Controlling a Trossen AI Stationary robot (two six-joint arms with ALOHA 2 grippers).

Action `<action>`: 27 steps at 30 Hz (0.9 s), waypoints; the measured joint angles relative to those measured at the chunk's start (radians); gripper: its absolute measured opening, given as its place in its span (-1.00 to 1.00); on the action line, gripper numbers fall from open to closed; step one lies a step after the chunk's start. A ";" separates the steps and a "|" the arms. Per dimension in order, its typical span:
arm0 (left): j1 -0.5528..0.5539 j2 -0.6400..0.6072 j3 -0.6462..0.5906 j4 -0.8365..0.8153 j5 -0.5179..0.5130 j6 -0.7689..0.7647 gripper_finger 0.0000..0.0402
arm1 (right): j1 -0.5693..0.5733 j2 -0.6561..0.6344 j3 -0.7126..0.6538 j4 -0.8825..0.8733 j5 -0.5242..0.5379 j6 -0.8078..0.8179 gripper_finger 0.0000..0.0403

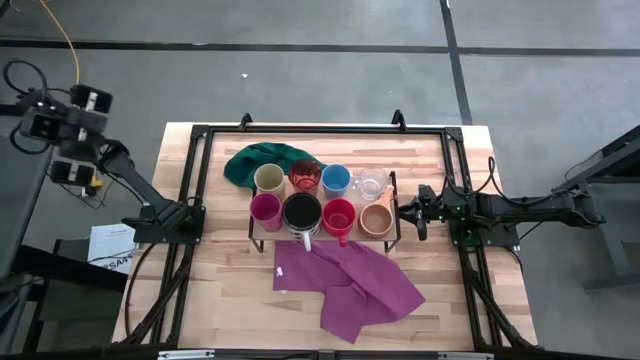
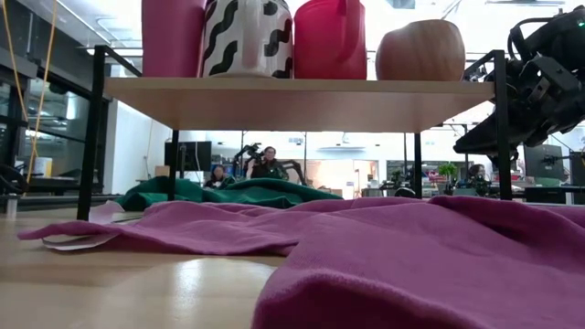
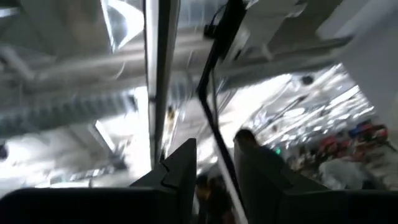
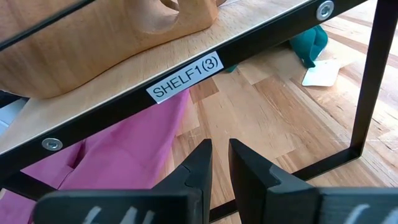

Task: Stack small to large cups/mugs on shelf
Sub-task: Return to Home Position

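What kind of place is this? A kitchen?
Probably a robot lab, not a kitchen: a left arm and right arm flank the table, the shelf wears a printed label, and people sit in the room behind.

This is looking like a robotics lab: the left arm (image 1: 135,185) and right arm (image 1: 530,208) are sitting at a black-framed bench (image 1: 230,300) on bare grey floor (image 1: 300,80). Farther back, people (image 2: 263,163) are sitting, and the shelf (image 4: 74,84) is carrying a printed label (image 4: 186,76).
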 joint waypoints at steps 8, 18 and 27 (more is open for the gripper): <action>0.000 -0.060 -0.004 -0.035 0.308 0.016 -0.53 | 0.000 0.000 0.000 0.000 0.000 0.000 -0.77; 0.157 -0.148 -0.152 -0.061 0.386 -0.061 -0.53 | 0.000 0.000 0.000 -0.001 0.000 0.000 -0.77; 0.303 -0.151 -0.379 0.178 0.468 -0.149 -0.53 | 0.000 0.002 0.000 -0.001 0.000 0.000 -0.77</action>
